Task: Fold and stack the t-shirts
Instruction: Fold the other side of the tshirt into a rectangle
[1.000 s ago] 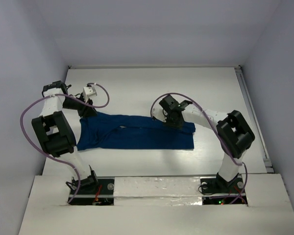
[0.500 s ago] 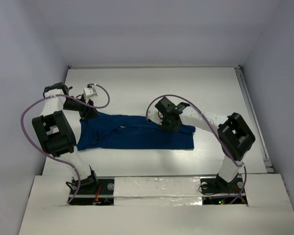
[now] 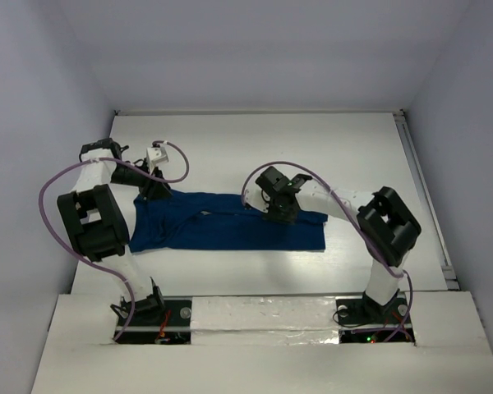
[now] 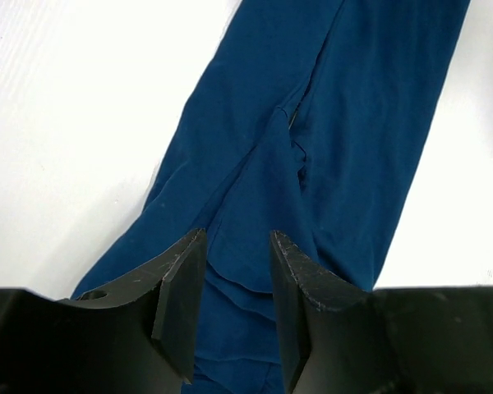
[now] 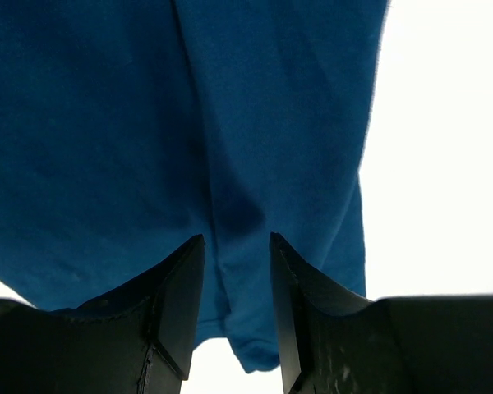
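One dark navy t-shirt (image 3: 230, 230) lies on the white table as a long folded strip running left to right. My left gripper (image 3: 158, 192) sits low at the strip's far left corner. In the left wrist view its jaws (image 4: 237, 238) stand apart over rumpled folds of the t-shirt (image 4: 329, 123), gripping nothing. My right gripper (image 3: 279, 212) hovers at the far edge of the strip, right of its middle. In the right wrist view the gripper (image 5: 237, 240) is open, and a soft ridge of the t-shirt (image 5: 148, 123) runs under the gap. No printed graphic shows.
The white table (image 3: 255, 148) is boxed in by pale walls at the back and both sides. A metal rail (image 3: 409, 164) runs along its right edge. Purple cables (image 3: 174, 160) loop off both arms.
The left jaws have parted a little and the left gripper has shifted slightly right. The right gripper has slid left along the shirt's far edge. The shirt lies as before.
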Robot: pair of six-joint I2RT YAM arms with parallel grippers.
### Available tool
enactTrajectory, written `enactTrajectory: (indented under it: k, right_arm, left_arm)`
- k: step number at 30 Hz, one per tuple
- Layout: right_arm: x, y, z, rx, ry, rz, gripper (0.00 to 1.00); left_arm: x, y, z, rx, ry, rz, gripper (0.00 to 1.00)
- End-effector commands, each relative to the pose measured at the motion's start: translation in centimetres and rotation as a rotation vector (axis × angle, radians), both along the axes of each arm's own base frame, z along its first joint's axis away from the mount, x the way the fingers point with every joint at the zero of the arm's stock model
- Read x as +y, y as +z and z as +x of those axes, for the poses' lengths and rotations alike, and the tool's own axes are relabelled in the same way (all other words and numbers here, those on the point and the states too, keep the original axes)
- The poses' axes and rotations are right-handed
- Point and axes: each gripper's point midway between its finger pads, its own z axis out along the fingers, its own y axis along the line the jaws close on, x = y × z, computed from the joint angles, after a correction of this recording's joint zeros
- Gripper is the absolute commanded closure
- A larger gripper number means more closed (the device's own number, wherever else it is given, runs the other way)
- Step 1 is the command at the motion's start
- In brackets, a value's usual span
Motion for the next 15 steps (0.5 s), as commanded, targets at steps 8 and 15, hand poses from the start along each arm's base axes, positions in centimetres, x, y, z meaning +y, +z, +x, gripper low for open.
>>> enactTrajectory:
  k: [8, 15]
  right_arm:
    - [1.5, -0.7, 0.7, 0.007, -0.003, 0.031, 0.62]
    - [1.4, -0.7, 1.1, -0.015, -0.018, 0.024, 0.94]
  left_arm:
    - [-1.1, -0.2, -1.4, 0.041, -0.017, -0.05, 0.67]
    - [-1.2, -0.2, -1.4, 0.04, -0.017, -0.056, 0.67]
